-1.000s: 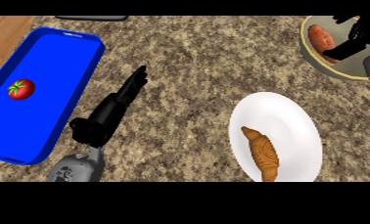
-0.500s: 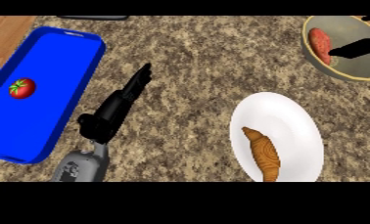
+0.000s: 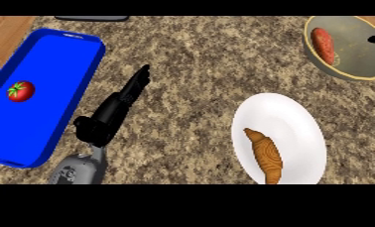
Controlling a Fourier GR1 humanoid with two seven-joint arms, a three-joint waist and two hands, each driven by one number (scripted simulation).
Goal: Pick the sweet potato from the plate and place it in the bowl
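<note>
I see my left hand [image 3: 117, 107] over the worktop [image 3: 205, 57], just right of the blue tray [image 3: 55, 62]. It is released, with its fingers straight and pointing far and a little right, and it holds nothing. Its grey forearm [image 3: 77, 169] comes in from the near edge, close beside the tray's right rim; I cannot tell whether the two touch

The sweet potato [image 3: 323, 46] is in the bowl [image 3: 353, 60] at the far right, lying against the left inner wall. The right edge of the view cuts the bowl off

The white plate [image 3: 289, 117] sits near right, well apart from the bowl. A croissant [image 3: 265, 155] lies on its near-left part, and its near rim runs to the bottom of the view

The tray fills the left side, long from far to near, and the view cuts off its left rim. A tomato [image 3: 21, 91] rests in it towards the left

The widest open stretch of worktop lies in the middle, between the hand and the plate. It runs up to the far edge, where a flat dark object [image 3: 92, 18] shows left of centre. A narrower band of speckled stone separates plate and bowl. Beyond the tray's far-left corner I see a wedge of wood-coloured surface [image 3: 15, 25]
</note>
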